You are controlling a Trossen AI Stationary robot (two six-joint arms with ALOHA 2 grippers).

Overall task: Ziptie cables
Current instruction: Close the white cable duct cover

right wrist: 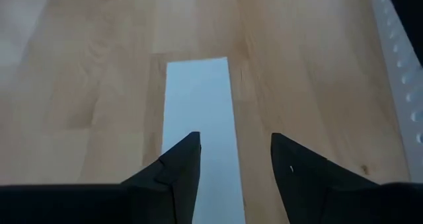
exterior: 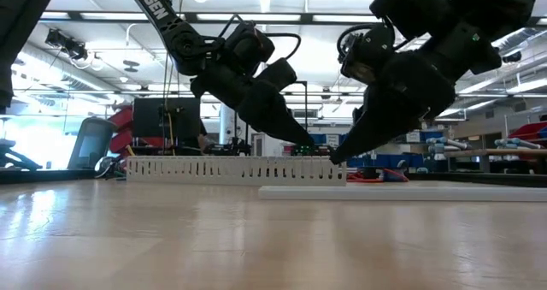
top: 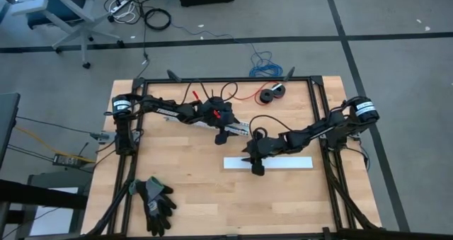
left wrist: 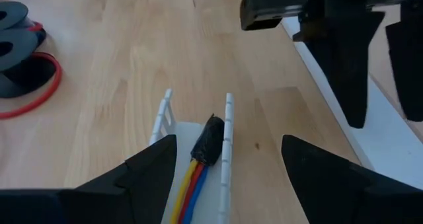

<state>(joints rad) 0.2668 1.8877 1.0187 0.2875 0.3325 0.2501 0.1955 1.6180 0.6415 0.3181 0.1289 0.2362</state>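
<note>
Wood surface (top: 191,197) in a lab; we see floor cords behind. Cables (left wrist: 192,181) lie in a slotted white channel (left wrist: 227,138) mid-surface, dark end showing, remainder cut off. Left gripper (left wrist: 228,164) spread around the channel. Right gripper (right wrist: 231,161) spread over a white strip (right wrist: 198,98). Arm lettering only partly legible. Gloves (top: 157,201) near front-left corner.

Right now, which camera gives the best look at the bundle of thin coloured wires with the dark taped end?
The left wrist view: the bundle of thin coloured wires lies in the white slotted duct, its dark end plainly visible between the open left gripper fingers. In the high view the left arm hides it. The low view shows only the duct's side. The right wrist view misses it.
</note>
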